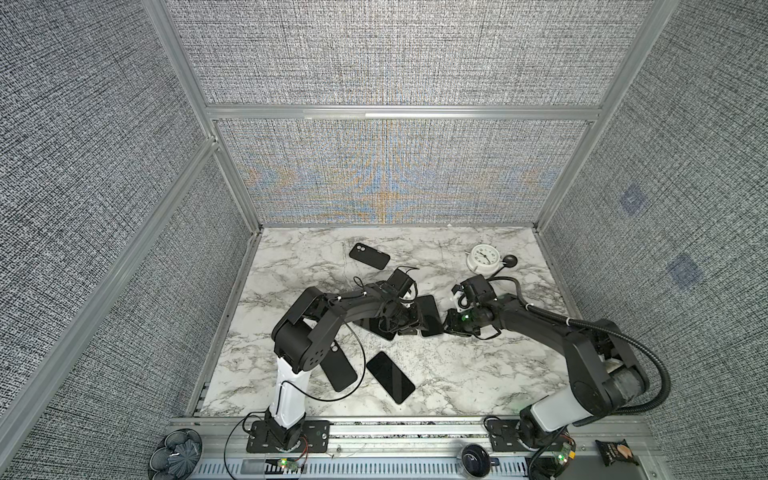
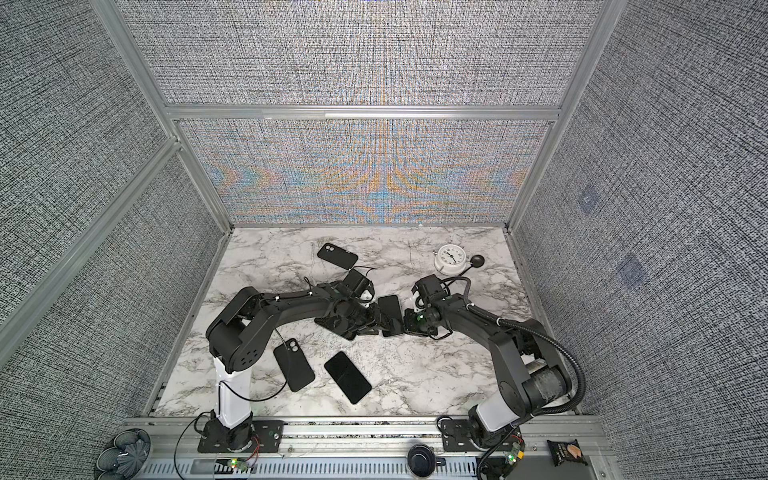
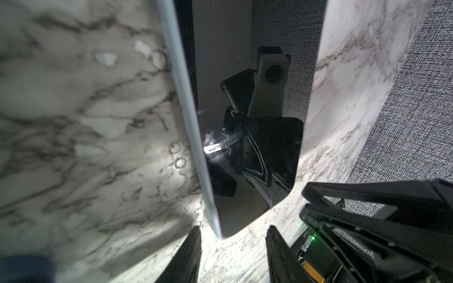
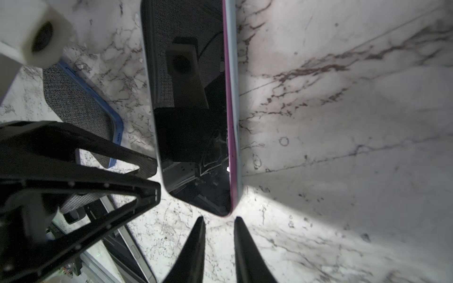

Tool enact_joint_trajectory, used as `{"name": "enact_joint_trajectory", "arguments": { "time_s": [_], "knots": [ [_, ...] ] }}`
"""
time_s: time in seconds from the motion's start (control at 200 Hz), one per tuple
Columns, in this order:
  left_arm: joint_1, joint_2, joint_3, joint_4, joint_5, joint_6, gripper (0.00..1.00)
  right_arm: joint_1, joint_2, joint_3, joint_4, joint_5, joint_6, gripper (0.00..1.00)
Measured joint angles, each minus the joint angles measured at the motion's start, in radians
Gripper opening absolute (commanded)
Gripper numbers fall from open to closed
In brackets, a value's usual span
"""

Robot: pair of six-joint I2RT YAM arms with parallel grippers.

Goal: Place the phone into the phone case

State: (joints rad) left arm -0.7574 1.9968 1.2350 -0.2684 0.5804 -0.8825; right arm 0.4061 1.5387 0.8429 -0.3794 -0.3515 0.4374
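At the middle of the bench [image 1: 478,374], between the tips of the two arms, the phone [image 1: 430,313] lies screen up, its long axis running from the robot's side toward the far wall. Both sets of jaws crowd its near short end. The left arm [image 1: 332,316] reaches in from the left and the right arm [image 1: 540,324] from the right, so each wrist view looks lengthwise up the dark screen. The left jaws stand well apart with the phone's near corner right at their mouth; whether a tip touches it I cannot tell. The right jaws are nearly together, with a thin strip of bench showing between them. They are clamped on nothing, and the phone's end is just ahead of the gap. Neither arm is clearly the nearer. Which dark piece is the case I cannot tell: a black slab [image 1: 369,256] lies toward the far wall, a second slab [image 1: 338,368] lies by the left arm's base, and a blue-rimmed piece [image 4: 78,103] lies near the phone on the left arm's side. I judge the coming move depends on taking the phone across its narrow width from this end.
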Motion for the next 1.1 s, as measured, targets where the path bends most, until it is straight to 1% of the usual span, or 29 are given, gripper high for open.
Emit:
{"name": "enact_joint_trajectory", "arguments": {
  "time_s": [0.105,0.28,0.62,0.875,1.01,1.1],
  "knots": [
    [0.0,-0.026,-0.05,0.039,0.008,-0.003,0.45,0.0,-0.011,0.001,0.0,0.004,0.003,0.27],
    [-0.001,-0.018,-0.04,0.082,0.032,-0.008,0.45,0.0,0.005,-0.005,0.002,0.008,0.013,0.29],
    [0.002,0.011,-0.026,0.112,0.057,0.008,0.43,0.0,0.045,-0.003,0.009,0.007,0.013,0.28],
    [0.016,-0.001,-0.03,0.084,0.064,0.033,0.43,0.0,0.063,0.016,0.018,0.006,0.012,0.24],
    [0.023,-0.049,-0.035,0.034,0.028,0.053,0.43,0.0,0.073,0.017,0.024,0.003,0.012,0.23],
    [0.026,-0.043,-0.029,0.027,0.022,0.061,0.43,0.0,0.076,0.017,0.028,0.002,0.013,0.23]
  ]
}}
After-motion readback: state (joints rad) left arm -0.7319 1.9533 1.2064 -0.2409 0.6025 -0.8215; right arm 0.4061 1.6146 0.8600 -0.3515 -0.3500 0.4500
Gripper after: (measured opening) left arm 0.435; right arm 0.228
